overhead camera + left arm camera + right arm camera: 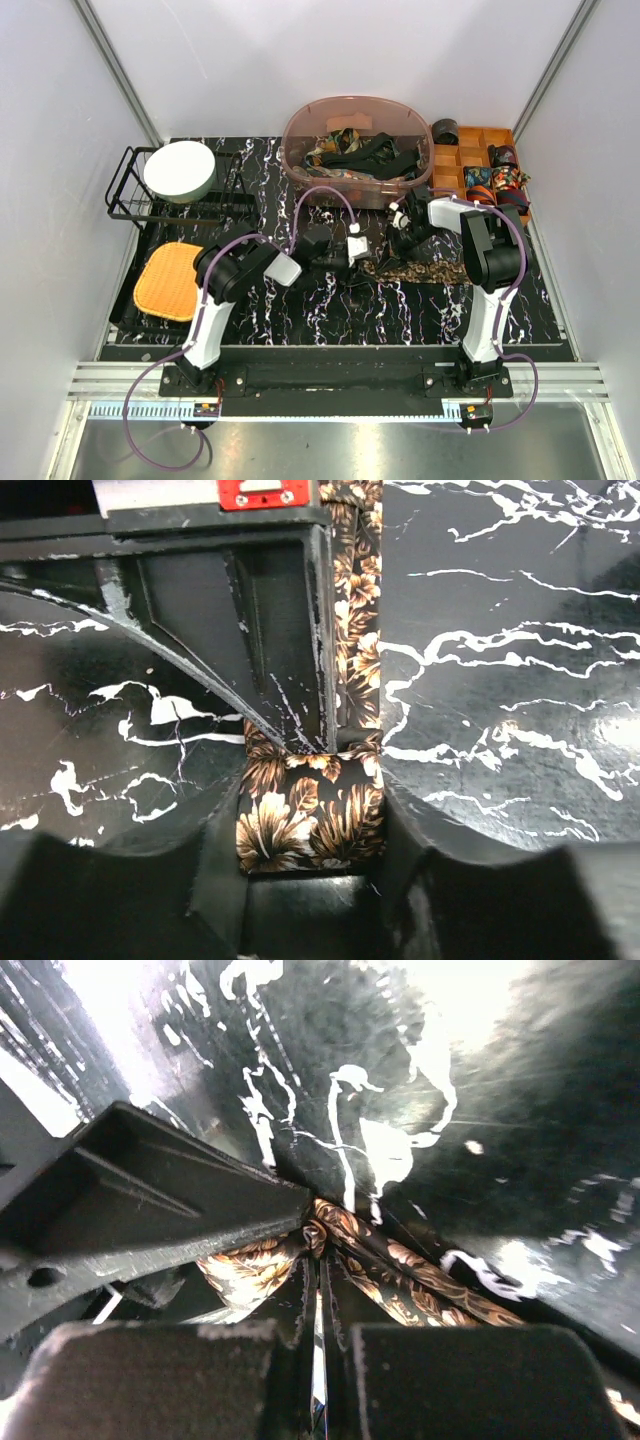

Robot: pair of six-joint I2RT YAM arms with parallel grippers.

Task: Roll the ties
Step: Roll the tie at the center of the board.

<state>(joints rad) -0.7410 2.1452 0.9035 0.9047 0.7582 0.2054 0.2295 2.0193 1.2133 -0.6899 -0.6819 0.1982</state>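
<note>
A brown floral tie point(425, 270) lies lengthways on the black marble mat, right of centre. My left gripper point(357, 250) is at its left end. In the left wrist view the tie's folded end point(310, 815) fills the gap of the left gripper point(310, 855), gripped by its edges, and the strip runs away up the mat. My right gripper point(402, 222) stands just behind it. In the right wrist view its jaws point(320, 1305) are nearly shut and pinch bunched tie fabric point(400, 1270). The two grippers almost touch.
A clear pink tub point(300, 160) with several loose ties stands at the back centre. A wooden divided box point(447, 160) with rolled ties is at the back right. A wire rack point(130, 195) with a white bowl point(180, 170) and an orange pad point(168, 280) are at the left.
</note>
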